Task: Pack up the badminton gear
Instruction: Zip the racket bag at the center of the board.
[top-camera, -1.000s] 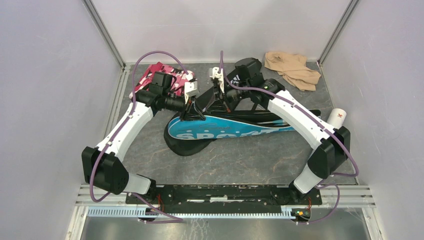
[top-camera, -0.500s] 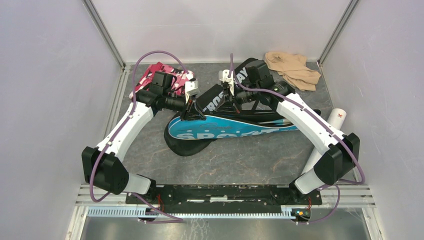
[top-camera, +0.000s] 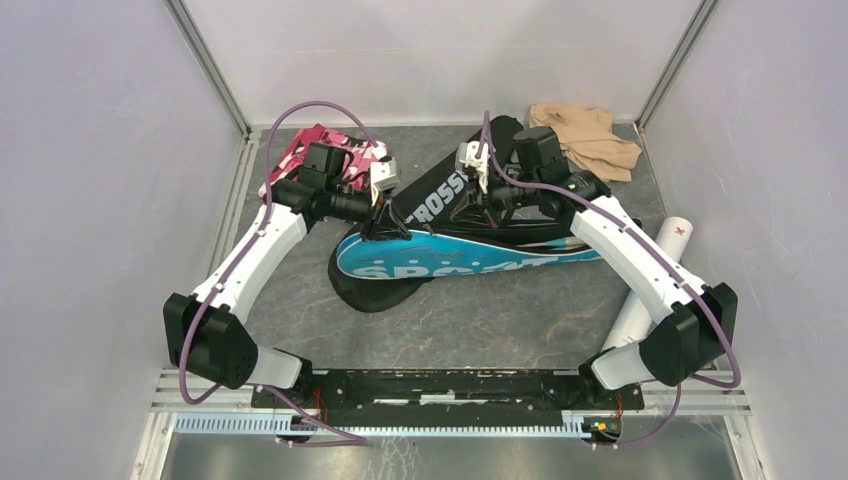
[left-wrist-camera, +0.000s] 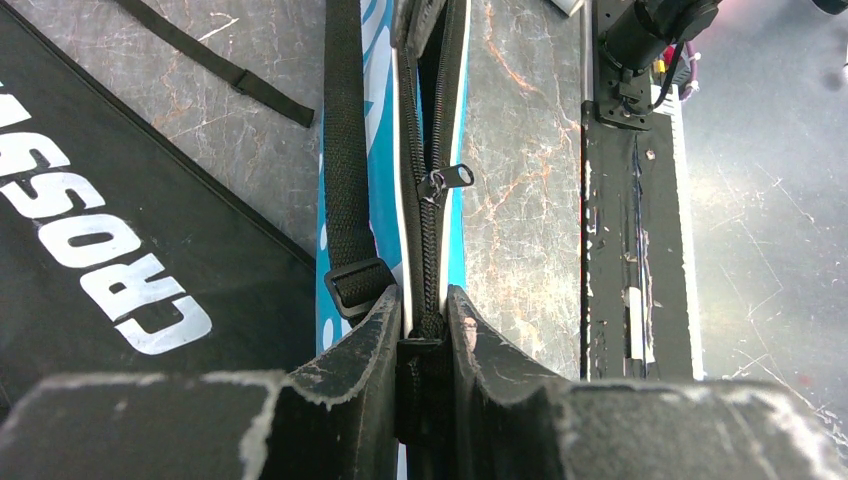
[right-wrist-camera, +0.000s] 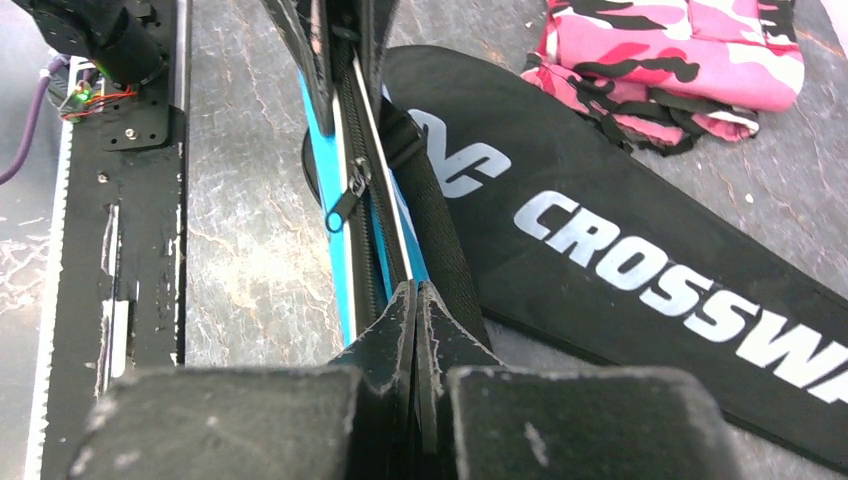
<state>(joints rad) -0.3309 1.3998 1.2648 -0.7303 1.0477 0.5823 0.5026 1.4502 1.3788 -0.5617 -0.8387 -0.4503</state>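
The blue "SPORT" cover (top-camera: 450, 262) lies across the middle of the table, its zip partly undone. The zip slider (left-wrist-camera: 440, 182) sits a short way ahead of my left gripper (left-wrist-camera: 424, 330), which is shut on the cover's zip end. The same gripper shows at the cover's left part (top-camera: 378, 225). The black "CROSSWAY" cover (top-camera: 450, 190) lies behind it at a slant. My right gripper (right-wrist-camera: 415, 300) is shut, fingertips pressed together just above the blue cover's edge (right-wrist-camera: 340, 240) beside its black strap (right-wrist-camera: 430, 230). A white tube (top-camera: 655, 275) lies at the right.
A pink camouflage cloth (top-camera: 320, 150) sits at the back left and a beige cloth (top-camera: 585, 135) at the back right. The black base rail (top-camera: 450, 385) runs along the near edge. Grey walls close in both sides.
My right gripper has travelled to the right along the covers, uncovering more of the "CROSSWAY" lettering. The left gripper and the blue cover have stayed put.
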